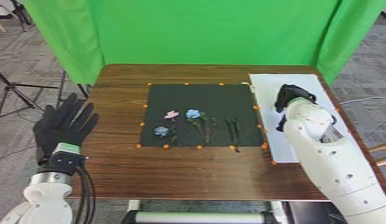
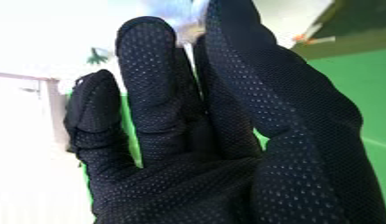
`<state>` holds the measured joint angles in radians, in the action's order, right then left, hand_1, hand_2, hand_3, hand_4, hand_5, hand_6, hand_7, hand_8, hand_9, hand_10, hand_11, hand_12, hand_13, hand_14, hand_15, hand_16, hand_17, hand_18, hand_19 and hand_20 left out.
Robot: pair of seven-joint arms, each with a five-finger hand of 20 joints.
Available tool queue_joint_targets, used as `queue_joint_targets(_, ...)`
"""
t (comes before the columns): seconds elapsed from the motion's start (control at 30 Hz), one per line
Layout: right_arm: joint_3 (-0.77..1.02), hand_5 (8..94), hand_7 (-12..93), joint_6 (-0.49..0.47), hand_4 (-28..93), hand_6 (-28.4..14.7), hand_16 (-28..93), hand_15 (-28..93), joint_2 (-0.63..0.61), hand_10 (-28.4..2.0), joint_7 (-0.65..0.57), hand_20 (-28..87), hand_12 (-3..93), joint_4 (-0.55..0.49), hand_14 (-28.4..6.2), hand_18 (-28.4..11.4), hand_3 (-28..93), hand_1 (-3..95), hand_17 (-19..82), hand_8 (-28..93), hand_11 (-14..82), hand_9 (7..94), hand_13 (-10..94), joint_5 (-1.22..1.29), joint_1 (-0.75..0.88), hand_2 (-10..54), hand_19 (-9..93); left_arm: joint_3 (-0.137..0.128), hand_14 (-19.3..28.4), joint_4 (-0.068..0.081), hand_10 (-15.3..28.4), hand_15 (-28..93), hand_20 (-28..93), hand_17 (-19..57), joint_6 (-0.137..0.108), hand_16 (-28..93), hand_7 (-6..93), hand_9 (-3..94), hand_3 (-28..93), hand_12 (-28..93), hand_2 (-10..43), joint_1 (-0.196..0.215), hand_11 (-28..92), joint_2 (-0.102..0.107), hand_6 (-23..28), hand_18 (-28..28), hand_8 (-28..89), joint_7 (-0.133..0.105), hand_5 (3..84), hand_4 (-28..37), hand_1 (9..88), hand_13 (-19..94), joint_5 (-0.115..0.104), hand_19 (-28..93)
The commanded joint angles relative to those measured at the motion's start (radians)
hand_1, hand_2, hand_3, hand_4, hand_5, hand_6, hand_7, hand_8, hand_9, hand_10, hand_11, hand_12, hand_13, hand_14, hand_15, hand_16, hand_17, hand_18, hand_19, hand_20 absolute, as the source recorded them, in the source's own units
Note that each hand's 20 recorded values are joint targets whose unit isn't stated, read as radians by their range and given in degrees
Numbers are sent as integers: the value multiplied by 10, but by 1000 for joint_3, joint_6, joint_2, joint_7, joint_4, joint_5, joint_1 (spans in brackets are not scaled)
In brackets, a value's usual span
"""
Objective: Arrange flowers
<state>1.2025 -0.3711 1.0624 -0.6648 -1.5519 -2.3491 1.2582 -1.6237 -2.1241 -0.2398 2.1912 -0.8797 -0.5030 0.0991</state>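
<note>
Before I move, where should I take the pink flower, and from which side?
Probably pinch the pink flower by its thin stem, coming from above. It lies on the dark mat with its stem toward the robot, and the larger blue flower is close on its right, so that side looks tight.

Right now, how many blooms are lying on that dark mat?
3: a pink bloom, a blue bloom just right of it, and another blue bloom, left of both and nearer the robot. I see none hidden.
</note>
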Motion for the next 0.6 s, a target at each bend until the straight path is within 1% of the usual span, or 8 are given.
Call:
queue_joint_targets(0.03,2,597,171,-59,-283,-19,378,556,2,-119,2,377,132,4,-62,-221,692,593,360,-128,113,597,675,-9,33,-95,859,-1,135,-11,117,330,93,-50,6,-72,143,315,733,96,94,6,187,7,57,132,-94,2,400,-282,273,217,-3,336)
queue_joint_targets(0.17,-8,599,171,-47,-283,-22,380,551,2,-123,15,379,138,7,-61,-222,691,585,359,-128,118,605,675,-30,53,-95,858,1,137,-11,117,332,93,-49,5,-73,143,317,733,96,95,6,187,2,57,133,-94,0,401,-283,273,219,-5,338)
queue_joint_targets(0.23,-16,637,197,-26,-283,-15,385,556,4,-122,10,384,161,14,-57,-219,683,592,362,-127,161,654,680,-35,59,-95,862,4,137,-8,118,334,93,-50,6,-73,143,319,733,96,95,4,188,2,57,133,-94,1,401,-283,273,220,-7,339)
queue_joint_targets(0.33,-19,681,301,-27,-283,-8,405,577,7,-96,9,400,354,18,-55,-217,662,617,378,-1,121,772,703,-35,66,-95,876,3,137,-9,117,335,92,-50,6,-74,144,320,733,96,95,5,189,2,57,133,-94,-1,402,-283,273,219,-8,338)
queue_joint_targets(0.4,-20,704,377,-23,-283,0,416,593,9,-88,16,409,447,22,-55,-219,653,634,391,50,153,811,722,-45,71,-95,890,1,137,-9,117,335,92,-49,5,-75,143,320,734,96,95,5,189,0,57,133,-95,2,402,-282,273,220,-6,337)
queue_joint_targets(0.47,-20,711,423,-9,-283,8,422,607,7,-84,17,414,497,18,-55,-219,656,645,401,79,195,823,736,-42,76,-95,899,3,137,-7,117,335,93,-50,6,-75,143,320,734,95,95,4,189,2,57,133,-95,1,402,-282,273,220,-5,337)
queue_joint_targets(0.5,-19,714,435,-3,-283,9,423,610,8,-84,22,415,508,16,-56,-219,658,646,402,87,205,825,740,-46,78,-95,900,4,137,-9,117,335,93,-50,5,-75,143,320,734,95,95,7,189,4,57,133,-94,-4,402,-283,273,220,-8,337)
queue_joint_targets(0.6,-4,715,473,16,-283,15,425,618,-2,-85,18,418,531,-25,-56,-219,659,648,413,121,226,832,750,-31,90,-95,908,7,136,-7,117,335,93,-50,5,-75,142,319,735,96,95,6,188,5,57,133,-95,-6,402,-283,273,220,-12,337)
